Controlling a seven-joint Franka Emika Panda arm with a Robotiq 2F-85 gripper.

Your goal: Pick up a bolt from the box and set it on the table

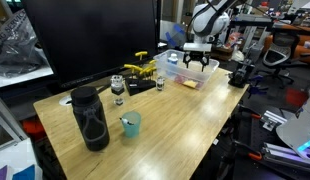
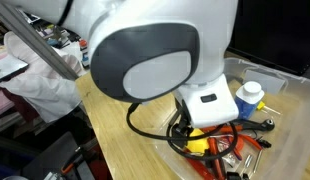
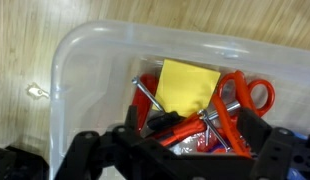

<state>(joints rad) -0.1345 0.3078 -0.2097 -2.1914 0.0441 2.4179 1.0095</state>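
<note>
Box (image 3: pixel 90 60) holds two bolts (image 3: pixel 147 100), one yellow pad (image 3: pixel 187 85), one pair of red scissors (image 3: pixel 230 105); jaws spread apart.

Below matt black gripper (image 3: pixel 170 150): box (image 3: pixel 75 70) in clear whitish plastic, smooth, slight sheen. Inside, right under it: bare shiny metal bolts (image 3: pixel 145 97), matt yellow paper sheet (image 3: pixel 185 85), scissors (image 3: pixel 257 92) with glossy red plastic handles. Beyond: table (image 3: pixel 35 40), pale matt wood grain.
</note>
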